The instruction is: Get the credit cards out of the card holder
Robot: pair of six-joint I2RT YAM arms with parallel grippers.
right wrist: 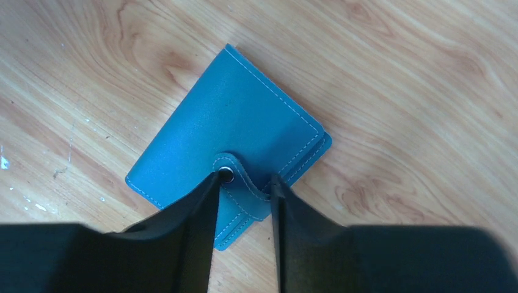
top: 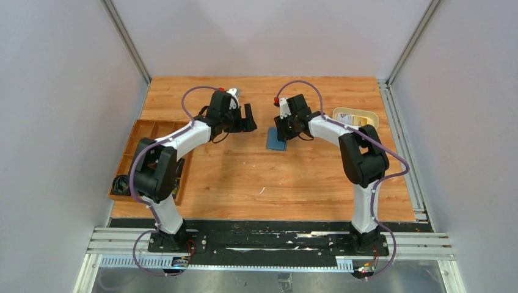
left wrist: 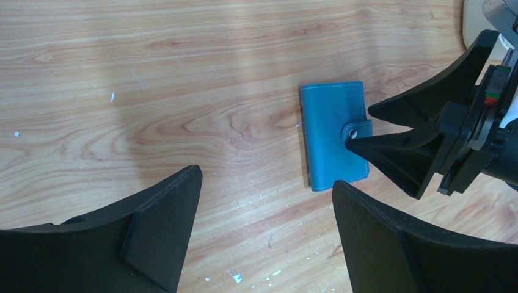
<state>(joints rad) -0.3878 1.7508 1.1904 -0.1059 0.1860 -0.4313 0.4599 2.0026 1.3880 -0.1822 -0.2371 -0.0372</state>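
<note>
The blue card holder [top: 276, 141] [left wrist: 335, 137] [right wrist: 226, 128] lies folded flat on the wooden table, its closure tab [right wrist: 250, 189] snapped over one edge. My right gripper [top: 282, 131] [right wrist: 247, 178] reaches down onto that edge. Its fingers stand either side of the tab, one tip at the snap, the other close by the tab's far side, with a narrow gap left. My left gripper [top: 249, 119] [left wrist: 266, 180] hangs wide open to the left of the holder, above bare wood, touching nothing. The credit cards are hidden.
A cream oval dish [top: 342, 110] sits at the back right, behind the right arm. A brown wooden compartment tray [top: 137, 131] lies along the table's left edge under the left arm. White walls enclose the table on three sides.
</note>
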